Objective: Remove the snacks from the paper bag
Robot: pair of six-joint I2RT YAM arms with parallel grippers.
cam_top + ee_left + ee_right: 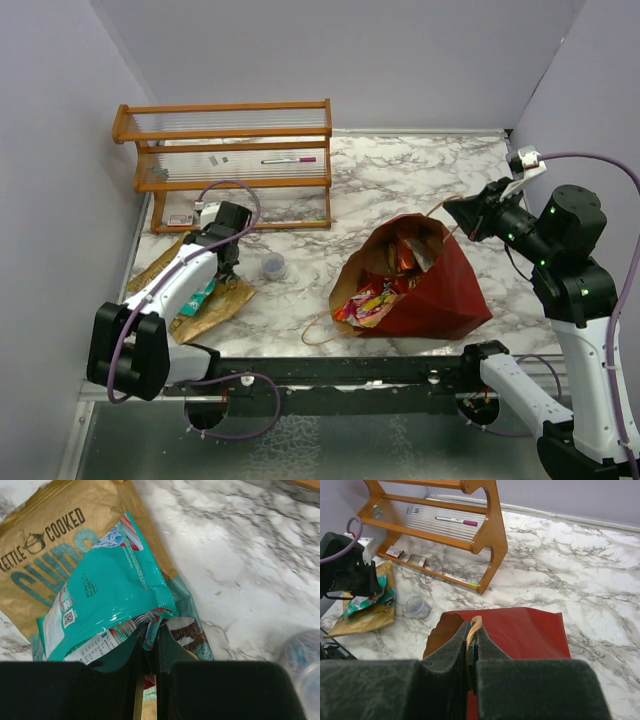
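Note:
The dark red paper bag (445, 290) lies on its side, mouth facing left, with several bright snacks (372, 297) showing in the opening. My right gripper (455, 213) (473, 624) is shut on the bag's twisted handle (477, 621) and holds it above the bag (525, 627). On the left, my left gripper (227, 262) (153, 626) is shut on the crimped edge of a teal packet (110, 587) (200, 297). That packet rests over a tan chips packet (45, 540) (218, 310) on the marble table.
A small clear round container (273, 266) (416, 606) (306, 652) stands between the packets and the bag. A wooden shelf rack (230, 150) (480, 535) with a pen and small items stands at the back left. Purple walls close in the table on three sides.

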